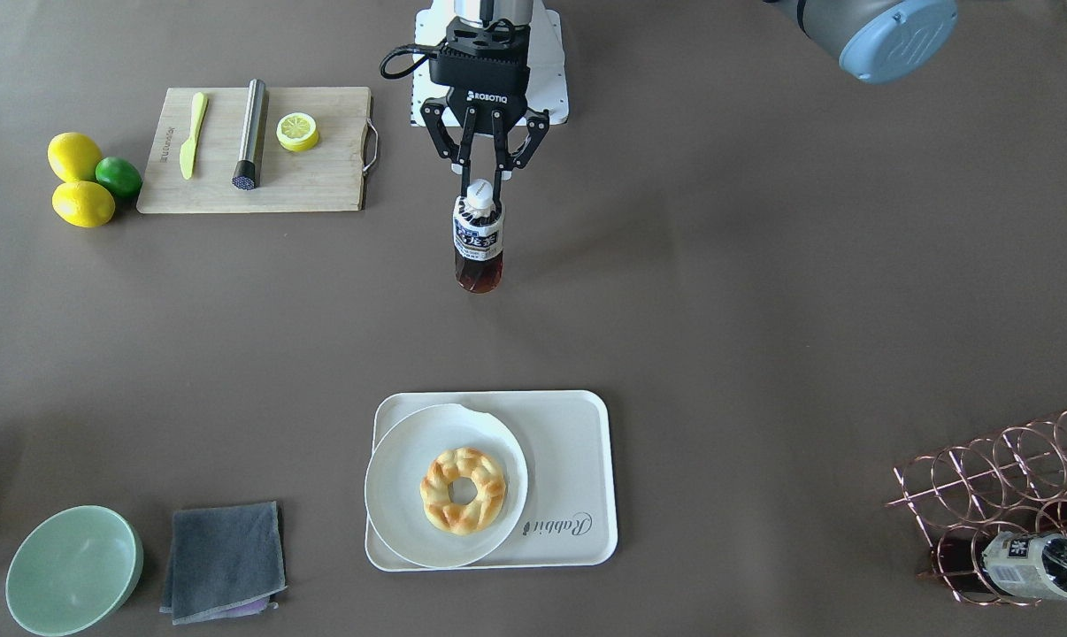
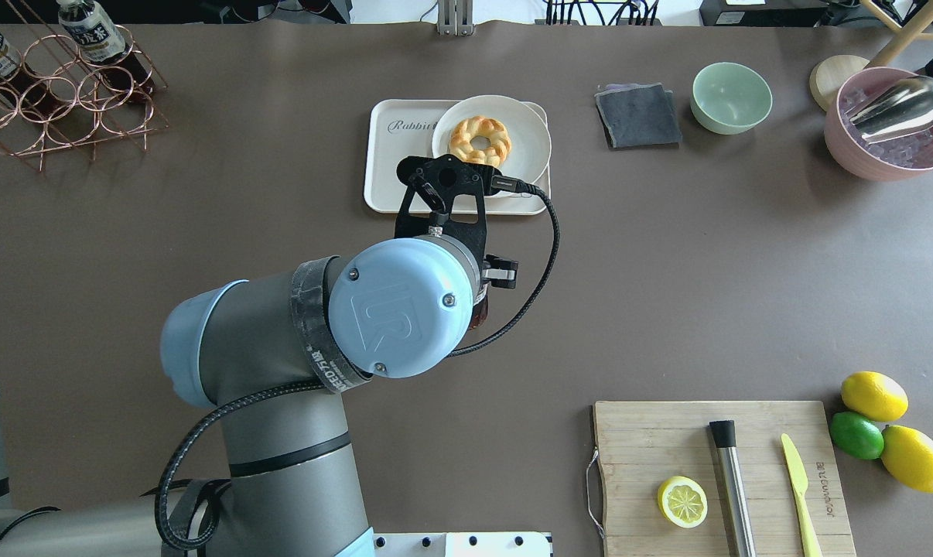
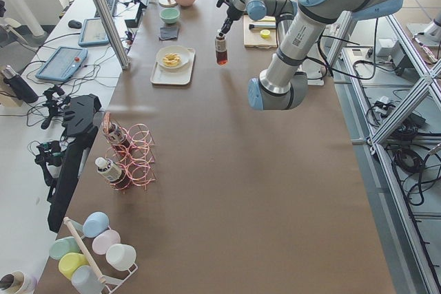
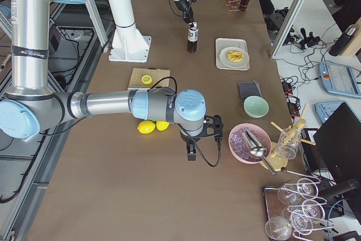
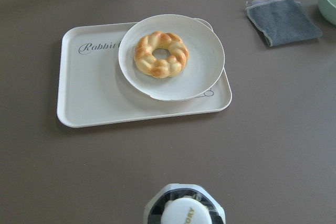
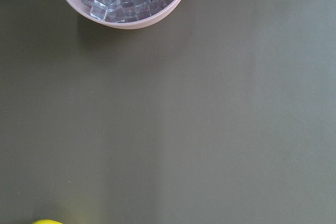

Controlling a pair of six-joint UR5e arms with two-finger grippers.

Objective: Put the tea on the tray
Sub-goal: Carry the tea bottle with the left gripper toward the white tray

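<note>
Overhead, left arm [image 2: 389, 309] hides tea [image 1: 478, 237], tray [image 2: 381, 158] edge

- Open table [image 1: 533, 336] runs from the bottle [image 1: 478, 243] to the tray [image 1: 569, 460] at its 6 o'clock, front camera.
- A plate [image 1: 396, 495] with a pastry [image 1: 463, 489] fills the tray's 9 o'clock side; the 3 o'clock strip lies bare.
- Cloth [image 1: 224, 557] and bowl [image 1: 69, 571] sit well off at the tray's 8 o'clock.
</note>
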